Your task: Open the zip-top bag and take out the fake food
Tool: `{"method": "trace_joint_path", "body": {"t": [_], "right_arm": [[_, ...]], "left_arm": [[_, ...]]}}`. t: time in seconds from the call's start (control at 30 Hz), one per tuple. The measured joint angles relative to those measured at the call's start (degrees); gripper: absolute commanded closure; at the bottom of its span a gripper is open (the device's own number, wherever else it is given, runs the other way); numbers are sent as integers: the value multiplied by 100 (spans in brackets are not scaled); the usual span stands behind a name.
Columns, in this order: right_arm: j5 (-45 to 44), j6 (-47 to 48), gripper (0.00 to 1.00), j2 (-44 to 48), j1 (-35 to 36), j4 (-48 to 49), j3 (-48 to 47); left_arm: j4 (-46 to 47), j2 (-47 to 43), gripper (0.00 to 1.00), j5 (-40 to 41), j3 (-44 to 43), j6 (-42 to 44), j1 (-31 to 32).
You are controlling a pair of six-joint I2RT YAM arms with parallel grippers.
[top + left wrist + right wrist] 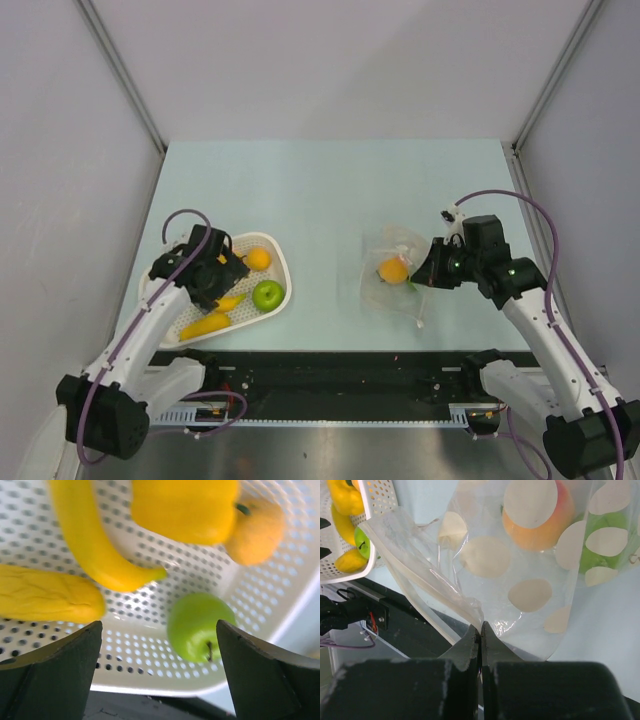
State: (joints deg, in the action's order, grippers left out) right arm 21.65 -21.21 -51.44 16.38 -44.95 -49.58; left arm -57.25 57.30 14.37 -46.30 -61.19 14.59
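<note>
Right of centre on the worktop (pixel 330 190), my right end effector (pixel 480 630) pinches the zip-top bag (pixel 395 270), lying far-to-near, green fruit (pixel 615 520) half hidden inside; left end effector (pixel 159 630) gapes over the basket (pixel 280 595).

table (pixel 330 190) with basket (pixel 284 272) and bag (pixel 398 243)

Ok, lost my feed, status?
Left gripper open above white perforated basket. Right gripper shut on clear zip-top bag; orange plastic fruit, green plastic fruit inside. Nothing blocking.

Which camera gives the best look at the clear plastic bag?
The right wrist view: the bag fills the frame, pinched in the shut right gripper, an orange fruit inside. The top view shows it small; the left wrist view misses it.
</note>
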Motion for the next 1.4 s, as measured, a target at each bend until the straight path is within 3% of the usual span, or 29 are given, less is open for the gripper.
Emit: {"method": "trace_joint_path", "body": {"t": [0.1,0.2,0.33,0.5,0.53,0.7,1.13,1.4], "right_arm": [[101,-85,100,7,0,31,2],[186,-133,100,26,2,44,0],[247,-227,100,31,44,44,-11],[352,-501,100,68,186,103,-28],[382,-595,100,76,243,138,-31],[470,-890,100,76,422,328,-74],[992,-855,100,-433,-35,372,-470],[1421,-776,100,-503,-492,365,-470]], "left_arm": [[367,-247,14,-815,0,498,2],[1064,-634,16,-1676,101,726,125],[1923,-796,22,-2332,66,723,903],[2588,258,35,-2509,-831,887,2546],[2743,562,43,-2505,-1084,957,2909],[3283,1628,57,-2549,-1919,1399,3816],[3075,4332,63,-2636,-3744,3189,4203],[2758,5007,63,-2020,-3985,3591,4207]]}}
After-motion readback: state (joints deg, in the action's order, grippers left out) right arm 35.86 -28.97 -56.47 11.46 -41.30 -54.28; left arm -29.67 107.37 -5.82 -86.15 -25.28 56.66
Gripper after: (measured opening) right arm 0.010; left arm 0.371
